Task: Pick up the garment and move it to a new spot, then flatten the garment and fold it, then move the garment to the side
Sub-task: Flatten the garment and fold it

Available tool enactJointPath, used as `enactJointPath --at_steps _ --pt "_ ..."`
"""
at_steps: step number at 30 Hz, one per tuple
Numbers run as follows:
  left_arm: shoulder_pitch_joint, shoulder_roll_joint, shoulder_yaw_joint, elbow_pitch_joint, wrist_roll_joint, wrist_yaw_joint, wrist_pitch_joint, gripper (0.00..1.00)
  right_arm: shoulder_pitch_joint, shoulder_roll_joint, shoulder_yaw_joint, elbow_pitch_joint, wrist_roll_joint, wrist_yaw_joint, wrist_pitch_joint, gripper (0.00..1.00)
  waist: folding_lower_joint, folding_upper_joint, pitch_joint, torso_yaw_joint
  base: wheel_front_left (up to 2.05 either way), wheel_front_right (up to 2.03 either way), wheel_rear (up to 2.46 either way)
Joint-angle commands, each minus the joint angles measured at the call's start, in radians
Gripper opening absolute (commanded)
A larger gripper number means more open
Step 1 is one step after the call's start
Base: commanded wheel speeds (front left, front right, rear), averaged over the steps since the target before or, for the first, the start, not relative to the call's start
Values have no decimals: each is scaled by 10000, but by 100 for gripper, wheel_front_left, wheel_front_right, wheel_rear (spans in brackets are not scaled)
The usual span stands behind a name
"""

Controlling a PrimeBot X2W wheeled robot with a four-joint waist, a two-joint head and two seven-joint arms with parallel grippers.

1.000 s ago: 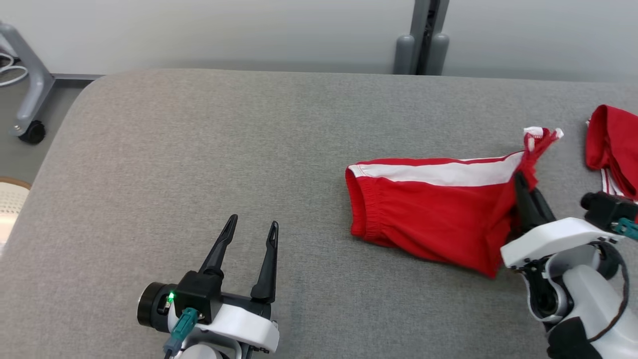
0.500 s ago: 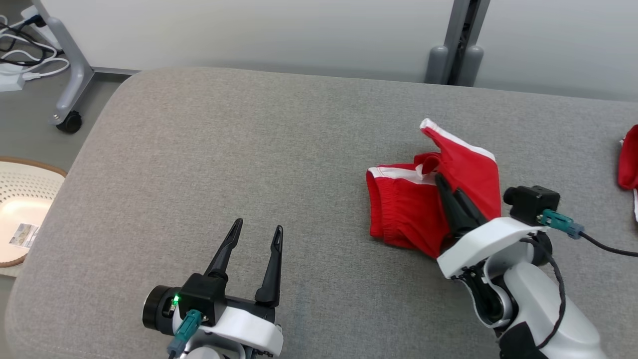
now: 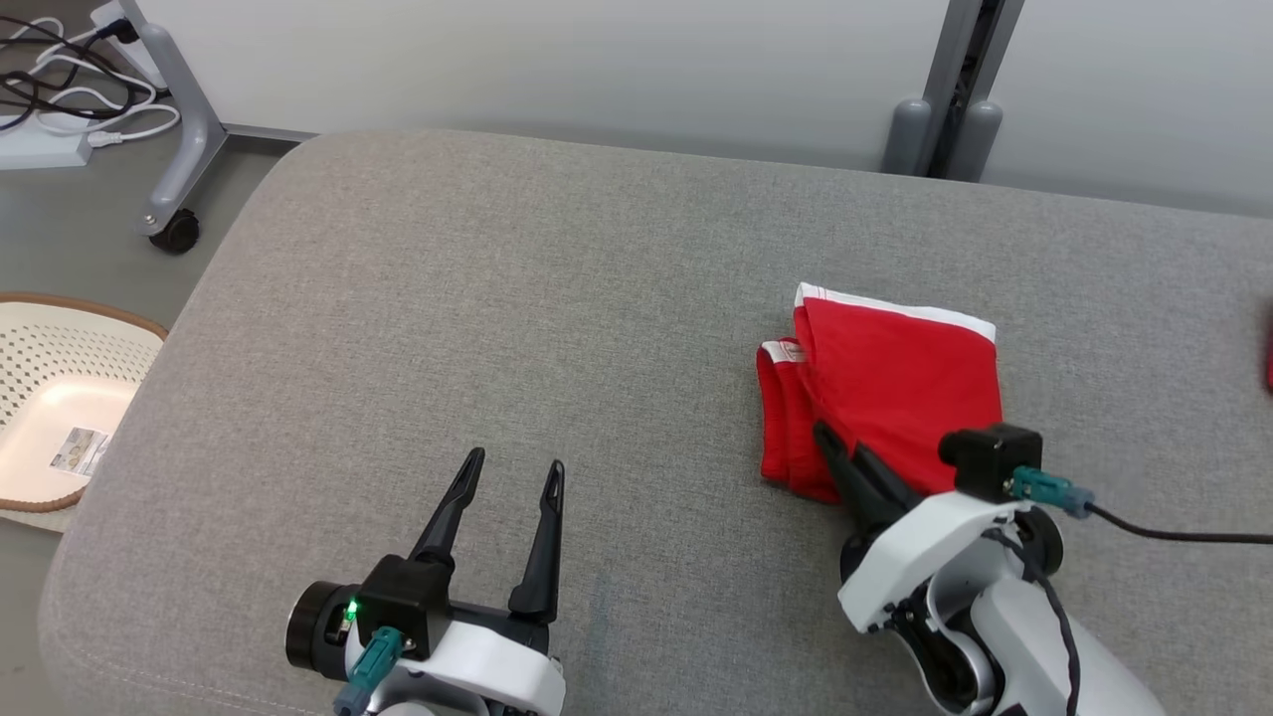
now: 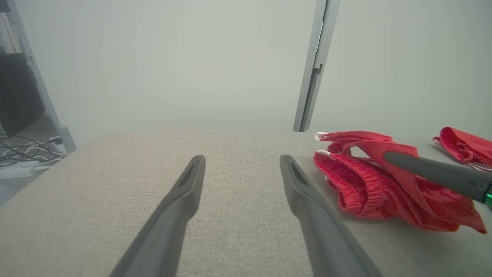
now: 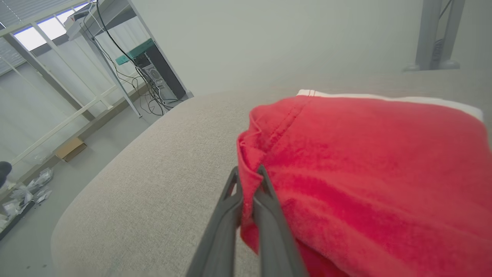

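Garment (image 3: pixel 895 388), red shorts with white stripe, folded over on itself on grey padded worktop (image 3: pixel 497 298). It sits in the right half, roughly midway between the far and near edges. Right claw (image 3: pixel 837 440) pressed together, pinching the garment's near-left corner; red fabric edge is caught between its fingers (image 5: pixel 269 215) in right wrist view. Left claw (image 3: pixel 515 459) spread wide, holding nothing, over worktop by the near edge, well apart from garment. Second red cloth (image 4: pixel 461 146) nearer the right edge. White perforated basket (image 3: pixel 99 310) on floor off the left edge.
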Motion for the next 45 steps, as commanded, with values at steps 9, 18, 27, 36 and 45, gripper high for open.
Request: enactJointPath --at_steps 9,18,27,36,45 --pt "32 35 73 82 -24 -10 -32 100 843 121 338 -469 142 1 545 100 0 0 -26 -258 0 0 0" --pt "178 34 326 83 71 47 -30 100 1051 -171 -5 -1506 -179 -1 50 100 0 0 -214 -751 0 0 0" --pt "405 35 808 59 -161 138 -32 100 922 -170 -1063 -998 -419 -1 -830 100 0 0 -621 -1582 0 0 0" --pt "830 38 1244 15 -445 93 -32 100 1117 -496 -1499 -203 -1423 1 -1255 100 0 0 -1126 -2041 0 0 0" --pt "1372 34 1542 -114 -783 46 -30 100 2291 -234 -2695 -1230 -2980 1 -1246 100 0 0 -1513 -2182 0 0 0"
